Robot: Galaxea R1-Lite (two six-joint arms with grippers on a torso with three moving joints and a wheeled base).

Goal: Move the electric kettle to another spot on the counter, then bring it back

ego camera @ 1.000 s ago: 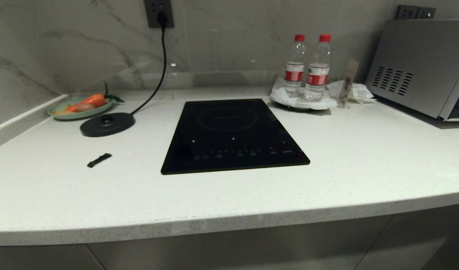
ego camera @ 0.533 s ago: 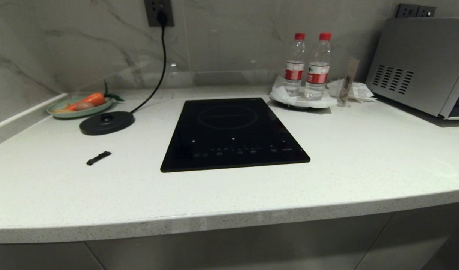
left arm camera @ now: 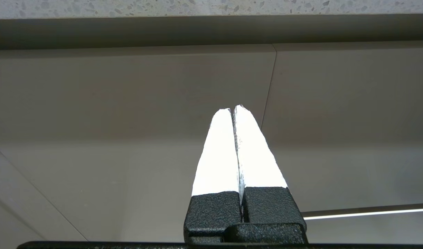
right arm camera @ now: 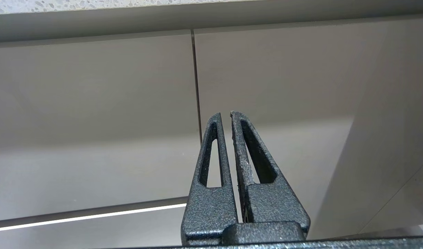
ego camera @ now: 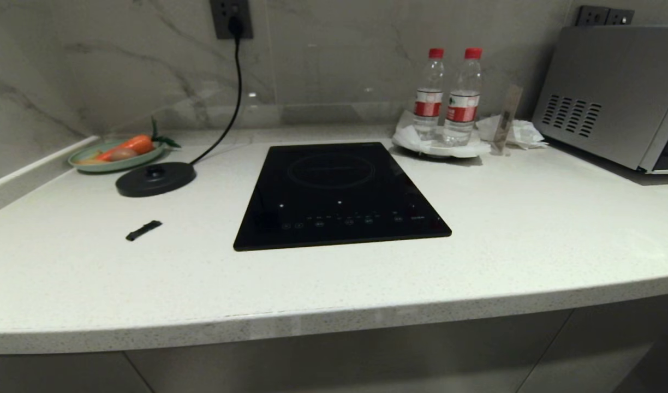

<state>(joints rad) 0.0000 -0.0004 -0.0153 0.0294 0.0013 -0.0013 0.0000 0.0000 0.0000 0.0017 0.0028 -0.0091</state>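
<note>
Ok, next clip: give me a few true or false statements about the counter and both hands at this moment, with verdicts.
1. A kettle stands on the base. False: the base is bare, and no kettle is in view.
2. The base's cord is plugged into the wall socket. True.
3. Two bottles stand right of the hob. True.
4. The left hand is open above the counter. False: it is shut, below the counter's edge.
5. The right hand holds nothing. True.

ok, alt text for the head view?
A black glass induction hob sits mid white speckled stone counter. To its left lie a round black corded base disc, bare, and a green plate of vegetables; behind right stand two clear red-capped water bottles.
</note>
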